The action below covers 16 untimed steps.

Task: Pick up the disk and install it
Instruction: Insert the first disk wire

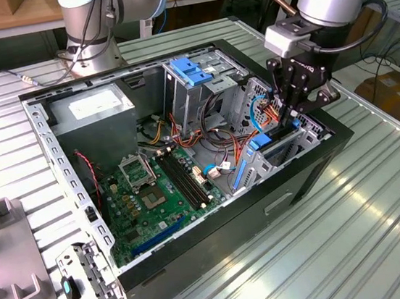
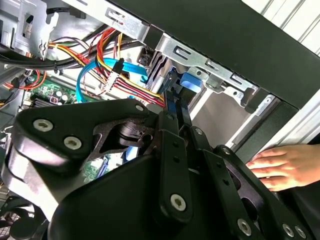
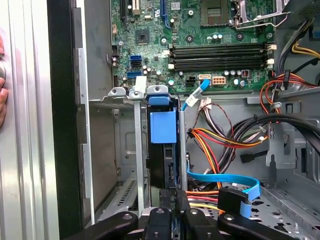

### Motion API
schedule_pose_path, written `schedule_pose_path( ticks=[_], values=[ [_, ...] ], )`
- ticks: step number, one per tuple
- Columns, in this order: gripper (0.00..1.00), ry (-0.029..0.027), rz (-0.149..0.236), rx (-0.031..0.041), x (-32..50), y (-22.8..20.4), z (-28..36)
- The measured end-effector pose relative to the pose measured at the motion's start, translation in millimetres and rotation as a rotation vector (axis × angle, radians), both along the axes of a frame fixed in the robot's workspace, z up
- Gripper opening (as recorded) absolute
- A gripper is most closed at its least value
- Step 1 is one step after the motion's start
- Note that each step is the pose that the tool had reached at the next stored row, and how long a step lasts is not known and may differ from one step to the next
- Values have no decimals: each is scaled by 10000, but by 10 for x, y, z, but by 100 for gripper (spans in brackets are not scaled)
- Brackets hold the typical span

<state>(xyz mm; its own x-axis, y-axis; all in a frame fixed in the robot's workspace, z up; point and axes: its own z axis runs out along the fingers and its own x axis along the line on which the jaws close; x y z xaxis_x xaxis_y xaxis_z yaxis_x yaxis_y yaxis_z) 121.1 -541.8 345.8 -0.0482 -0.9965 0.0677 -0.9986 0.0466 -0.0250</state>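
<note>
The gripper (image 1: 292,118) is nearly closed, its fingers (image 3: 171,202) pinching the top edge of the disk (image 3: 163,150), which stands on edge, partly down in a bay (image 1: 281,153) of the open computer case (image 1: 318,160). A person's hand (image 2: 287,167) rests beside the case.

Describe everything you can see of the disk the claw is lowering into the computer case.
The disk stands on edge in a grey metal bay of the case, dark-bodied with blue plastic rails and a blue tab at its far end. The claw grips its near edge. Orange and blue cables lie just beside it.
</note>
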Motion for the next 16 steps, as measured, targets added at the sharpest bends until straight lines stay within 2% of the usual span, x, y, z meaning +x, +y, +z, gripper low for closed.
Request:
schedule_pose_path(
  ticks=[4, 6, 7, 8, 16],
  values=[
    [16, 1, -24, 20, 0, -1, -13],
    [16, 1, -25, 76, 0, 0, -14],
    [16, 0, -27, 143, 0, 0, -2],
    [16, 0, -29, 156, 0, -1, 3],
    [16, 1, -32, 193, 3, -15, 8]
  ],
)
